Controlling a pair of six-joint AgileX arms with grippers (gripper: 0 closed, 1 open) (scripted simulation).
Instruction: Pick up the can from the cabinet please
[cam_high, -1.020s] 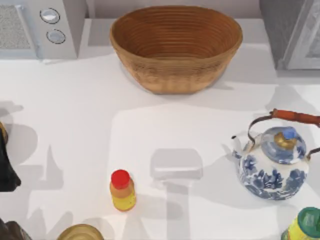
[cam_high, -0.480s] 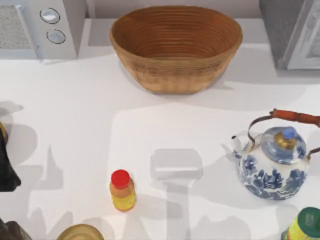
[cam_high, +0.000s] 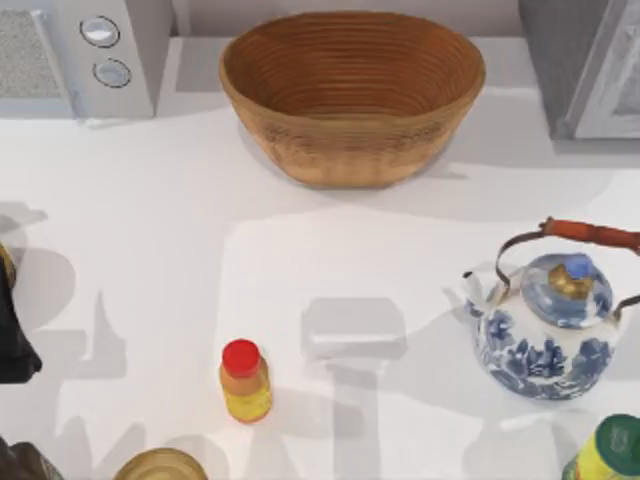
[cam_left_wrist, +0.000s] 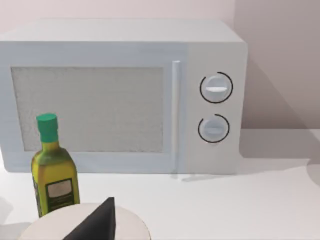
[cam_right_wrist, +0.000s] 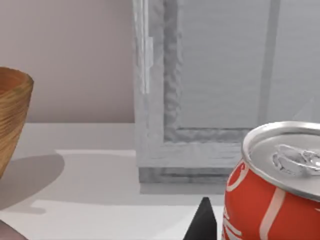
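Note:
The can (cam_right_wrist: 272, 192) is red with a silver top and stands upright, very close in the right wrist view. Behind it is the grey cabinet (cam_right_wrist: 210, 85), whose corner also sits at the table's back right (cam_high: 590, 70). A dark tip of my right gripper (cam_right_wrist: 202, 222) rises just beside the can; I cannot see whether it touches the can. My left gripper (cam_left_wrist: 97, 222) shows as a dark tip over a round cream lid (cam_left_wrist: 130, 227), facing the microwave (cam_left_wrist: 125, 95).
A wicker basket (cam_high: 352, 95) stands at the back middle. A blue-and-white teapot (cam_high: 548, 325) is at the right, a green-capped bottle (cam_high: 610, 450) at the front right, a red-capped bottle (cam_high: 244, 380) at the front. An oil bottle (cam_left_wrist: 54, 167) stands before the microwave (cam_high: 85, 55).
The shadows on the table shift slightly, mostly at the front right. The basket, teapot and bottles have not moved.

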